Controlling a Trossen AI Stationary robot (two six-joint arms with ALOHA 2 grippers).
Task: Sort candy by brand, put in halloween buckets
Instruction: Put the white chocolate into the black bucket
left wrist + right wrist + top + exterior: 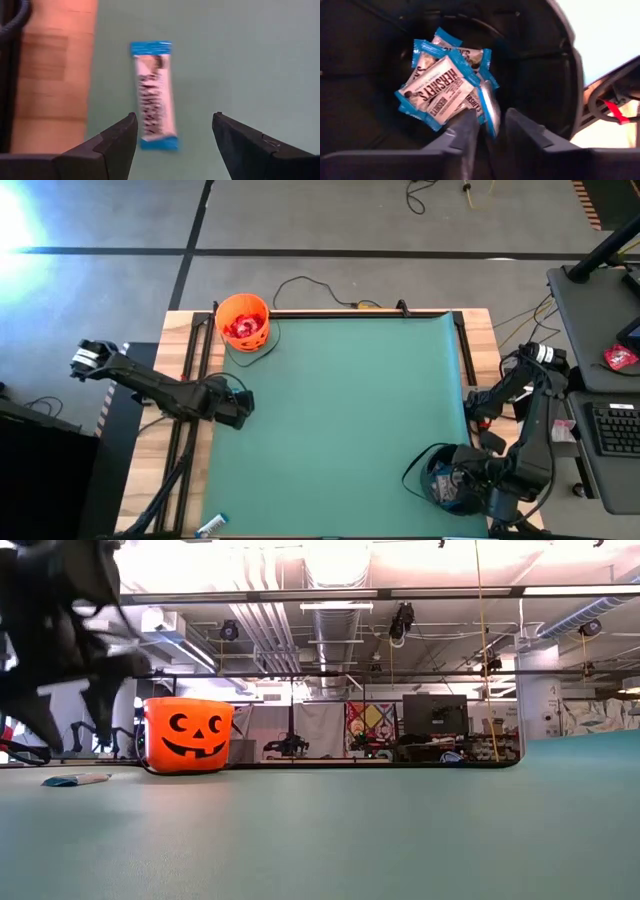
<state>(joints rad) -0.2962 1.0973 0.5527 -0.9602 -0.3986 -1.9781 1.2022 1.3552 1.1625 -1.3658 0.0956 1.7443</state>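
The orange halloween bucket (242,322) (188,735) stands at the mat's far left with red candy inside. The black bucket (445,478) stands at the near right and holds several blue-and-white bars (440,85). My right gripper (492,125) points down into it, fingers slightly apart, with one bar (490,112) edge-on between their tips. One more blue-and-white bar (154,95) (212,525) (75,779) lies flat on the mat near its near left corner. My left gripper (172,135) (238,406) hangs open above the mat's left side, over another such bar. My right gripper has a blue-and-white bar's edge (487,107) between its fingertips, coming from above and pointing down into the black bucket. The bar stands close to one finger (470,125), with a gap to the other. Whether it still touches a finger I cannot tell.
Wooden table strips (185,370) border the green mat (340,410) on the left and right. A cable (310,285) runs along the far edge. A desk with a keyboard (615,425) stands beyond the right edge. The mat's middle is free.
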